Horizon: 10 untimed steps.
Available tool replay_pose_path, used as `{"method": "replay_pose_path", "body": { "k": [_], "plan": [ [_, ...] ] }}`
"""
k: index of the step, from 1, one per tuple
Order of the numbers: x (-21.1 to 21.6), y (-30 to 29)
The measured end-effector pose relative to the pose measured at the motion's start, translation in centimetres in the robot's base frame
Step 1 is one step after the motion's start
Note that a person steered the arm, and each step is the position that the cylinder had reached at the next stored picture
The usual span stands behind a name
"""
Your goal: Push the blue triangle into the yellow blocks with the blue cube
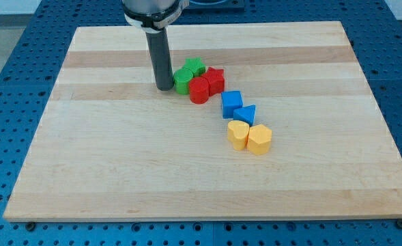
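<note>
1. My tip (164, 87) is the leftmost thing among the pieces: the lower end of a straight dark rod standing upright on the wooden counter (105, 164), in the upper middle of the view.
2. There is no hand on this arm, only the rod, so nothing is gripped or held; the tip simply rests at the surface.
3. Just to the view's right of the tip, touching or nearly touching it, sits a green cylinder-like block (182, 80), with a green star-shaped block (195, 66) behind it toward the view's top.
4. Next come a red cylinder (199, 89) and, against its right side, a red star-like block (215, 80).
5. Lower and further right lies the blue cube (231, 104).
6. The blue triangle (245, 113) sits against the cube's lower right side, well apart from the tip.
7. Directly below it are the two yellow blocks, side by side: a heart-shaped one (238, 134) and a hexagon-like one (259, 139). The triangle is just above them, touching or nearly so.
</note>
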<state>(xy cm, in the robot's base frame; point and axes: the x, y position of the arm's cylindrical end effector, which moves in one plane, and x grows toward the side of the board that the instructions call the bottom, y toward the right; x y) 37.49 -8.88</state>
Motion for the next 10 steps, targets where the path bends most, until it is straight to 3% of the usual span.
{"method": "replay_pose_path", "body": {
  "k": [1, 2, 3, 5, 10],
  "plan": [
    [0.8, -1.2],
    [4.2, -0.8],
    [6.5, 2.9],
    [3.5, 6.2],
    [5.7, 13.8]
  ]
}}
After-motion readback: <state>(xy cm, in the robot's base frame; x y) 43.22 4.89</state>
